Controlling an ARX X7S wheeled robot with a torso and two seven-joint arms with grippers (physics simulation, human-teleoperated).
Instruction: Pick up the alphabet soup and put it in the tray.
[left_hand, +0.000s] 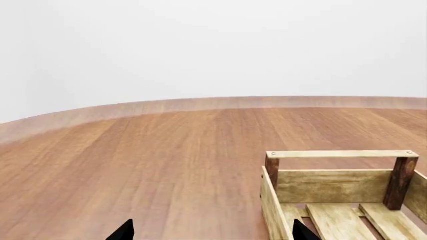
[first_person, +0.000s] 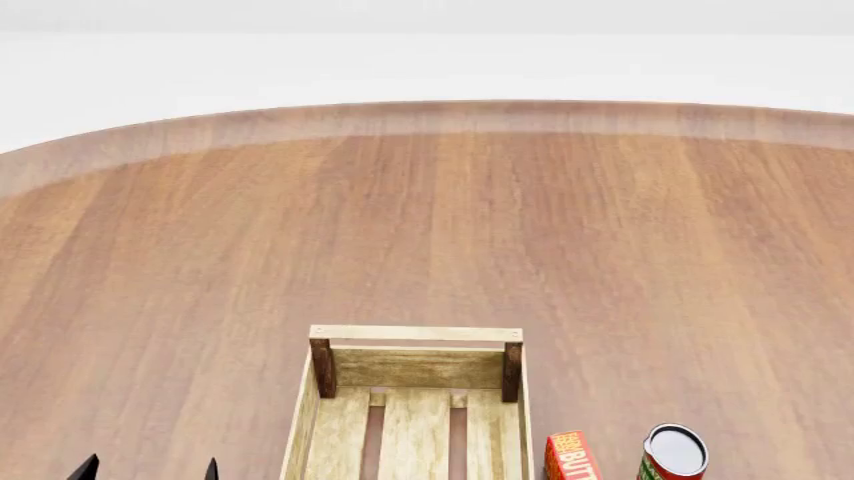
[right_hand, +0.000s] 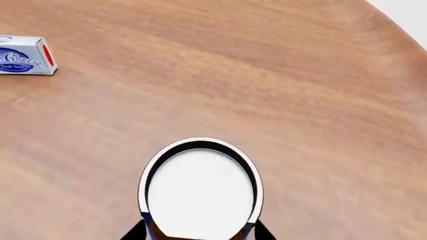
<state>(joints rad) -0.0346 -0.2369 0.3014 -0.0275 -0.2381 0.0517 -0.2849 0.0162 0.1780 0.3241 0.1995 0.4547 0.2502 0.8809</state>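
The alphabet soup (right_hand: 200, 192) fills the lower middle of the right wrist view, seen from above: a pale white top, with blue and orange label showing at its lower edge. My right gripper (right_hand: 200, 233) has its black fingertips (right_hand: 137, 232) pressed against both sides of the can. It is out of the head view. The tray (first_person: 414, 345), a light-wood crate with dark corner posts, stands at the near middle of the table and is empty. It also shows in the left wrist view (left_hand: 337, 186). My left gripper (left_hand: 213, 233) is open and empty, just left of the tray (first_person: 147, 470).
A can with a red-and-green label (first_person: 674, 455) and a red butter box (first_person: 571, 458) stand right of the tray. A white-and-blue cream cheese box (right_hand: 23, 56) lies on the round wooden table (first_person: 427, 230). The table's curved far edge (first_person: 427, 115) meets a white wall.
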